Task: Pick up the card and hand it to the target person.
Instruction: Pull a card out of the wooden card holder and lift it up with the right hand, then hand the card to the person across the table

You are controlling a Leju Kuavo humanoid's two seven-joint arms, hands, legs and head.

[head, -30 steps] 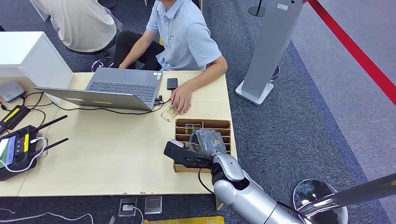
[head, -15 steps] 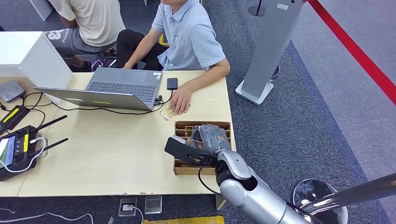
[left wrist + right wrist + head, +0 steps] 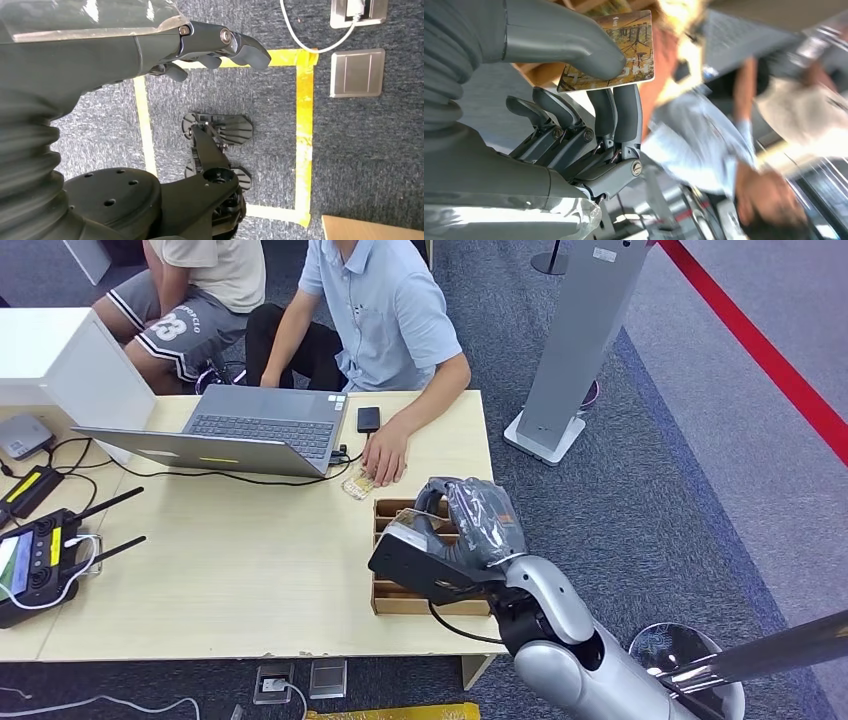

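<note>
**Now the card is up: carry it across**

The right hand [image 3: 470,525] pinches the card [image 3: 616,47] between thumb and fingers, above the wooden tray [image 3: 385,592] on the counter [image 3: 250,570]. Keep the pinch firm, card level, and reach toward the seated person [image 3: 385,315] beyond.

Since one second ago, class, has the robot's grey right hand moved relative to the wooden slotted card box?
Yes. The right hand, pinching the card, rose from the wooden box toward its far end.
</note>
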